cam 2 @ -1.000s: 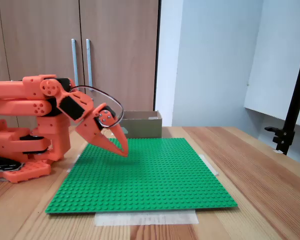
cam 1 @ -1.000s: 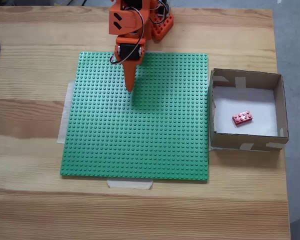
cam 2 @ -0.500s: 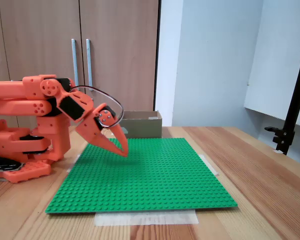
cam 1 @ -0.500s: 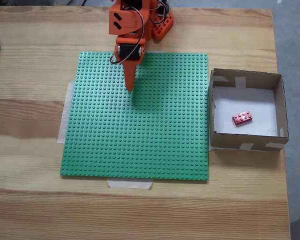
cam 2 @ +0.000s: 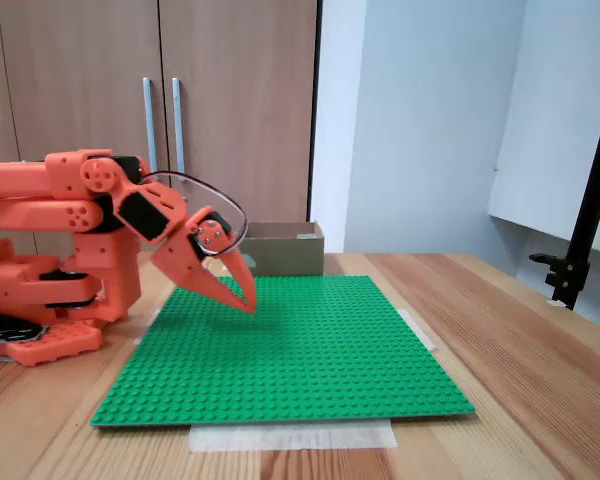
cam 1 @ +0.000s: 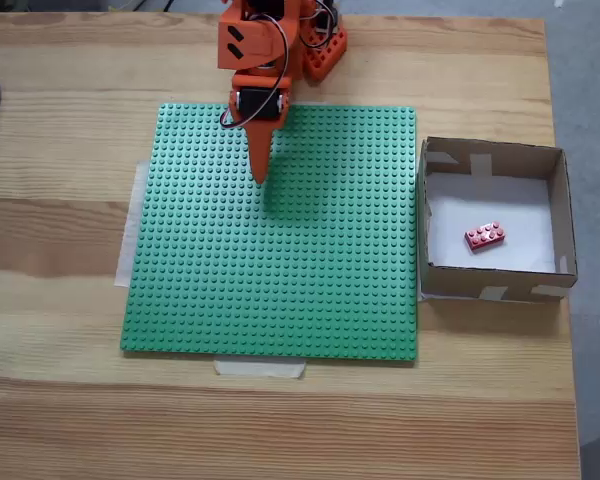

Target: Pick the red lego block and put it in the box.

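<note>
The red lego block (cam 1: 486, 235) was seen lying inside the box (cam 1: 560, 205) at the right of the frame. The gripper (cam 1: 261, 176), fingers together, was held over the green baseplate (cam 1: 280, 280) at upper centre.

Fixed view from above, facing straight down, moderately near: wooden table (cam 1: 70, 110) across the frame, green baseplate (cam 1: 270, 240) just left of centre, box (cam 1: 492, 222) at 3 o'clock, arm base at 12 o'clock. Fixed view from table height, facing level across the baseplate (cam 2: 290, 345), close: arm at 9 o'clock, box (cam 2: 280, 248) beyond the far edge near centre, cupboard doors (cam 2: 150, 110) behind. Shared by both fixed views: baseplate, arm, box, table.
</note>
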Robot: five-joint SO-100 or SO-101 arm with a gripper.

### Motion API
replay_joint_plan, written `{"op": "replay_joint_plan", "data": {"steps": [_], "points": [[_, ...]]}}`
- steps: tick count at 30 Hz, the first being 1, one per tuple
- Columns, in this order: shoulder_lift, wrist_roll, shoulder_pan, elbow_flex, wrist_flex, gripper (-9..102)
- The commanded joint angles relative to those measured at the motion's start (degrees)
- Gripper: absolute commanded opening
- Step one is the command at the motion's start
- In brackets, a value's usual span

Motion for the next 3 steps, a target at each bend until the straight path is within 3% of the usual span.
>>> {"op": "replay_joint_plan", "data": {"steps": [1, 3], "points": [[0.3, 0.3, 0.0, 0.4, -0.4, -1], [0.3, 0.3, 0.0, 0.4, -0.4, -1]]}}
